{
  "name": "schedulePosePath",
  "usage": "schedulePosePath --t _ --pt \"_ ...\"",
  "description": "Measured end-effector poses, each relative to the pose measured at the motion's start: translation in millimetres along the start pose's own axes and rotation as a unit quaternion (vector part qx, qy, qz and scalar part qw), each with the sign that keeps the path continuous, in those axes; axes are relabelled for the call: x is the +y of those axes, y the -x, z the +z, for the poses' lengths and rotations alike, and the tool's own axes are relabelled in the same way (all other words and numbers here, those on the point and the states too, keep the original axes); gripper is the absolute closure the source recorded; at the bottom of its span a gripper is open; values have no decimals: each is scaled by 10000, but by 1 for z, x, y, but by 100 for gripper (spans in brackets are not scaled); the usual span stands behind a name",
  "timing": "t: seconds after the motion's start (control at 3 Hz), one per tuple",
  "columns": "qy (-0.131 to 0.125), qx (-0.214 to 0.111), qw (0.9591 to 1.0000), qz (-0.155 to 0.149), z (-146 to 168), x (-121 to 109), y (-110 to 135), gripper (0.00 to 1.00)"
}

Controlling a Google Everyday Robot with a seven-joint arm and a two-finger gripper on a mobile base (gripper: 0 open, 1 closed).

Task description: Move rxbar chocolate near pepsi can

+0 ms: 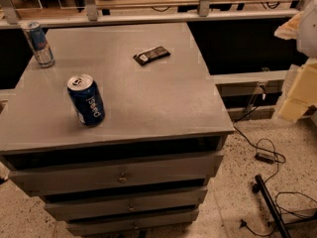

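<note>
The rxbar chocolate lies flat on the grey cabinet top, toward the back middle, with its white patch at the left end. The pepsi can stands upright near the front left, dark blue with white lettering and a silver top. The bar and the can are well apart. My gripper shows as pale cream-coloured parts at the right edge of the camera view, off to the right of the cabinet and away from both things. It holds nothing that I can see.
A slim silver-and-blue can stands at the back left corner. The cabinet has drawers below its top. Black cables and a dark pole lie on the speckled floor to the right. A railing runs behind.
</note>
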State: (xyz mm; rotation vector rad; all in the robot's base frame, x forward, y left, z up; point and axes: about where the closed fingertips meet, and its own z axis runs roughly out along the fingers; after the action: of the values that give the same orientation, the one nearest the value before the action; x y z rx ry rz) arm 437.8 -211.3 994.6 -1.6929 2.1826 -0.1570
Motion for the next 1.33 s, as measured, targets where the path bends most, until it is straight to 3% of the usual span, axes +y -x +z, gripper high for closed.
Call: schedulePosePath --t 0.33,0.67,1.0,1.33 --pt "-42 -92 9999 -9 1 -7 3 0" --pt "-283 -645 9975 -66 8 -49 21 0" --pt "-406 -1054 9936 27 45 -106 41 0" --pt "-406 -1054 9936 26 45 -106 41 0"
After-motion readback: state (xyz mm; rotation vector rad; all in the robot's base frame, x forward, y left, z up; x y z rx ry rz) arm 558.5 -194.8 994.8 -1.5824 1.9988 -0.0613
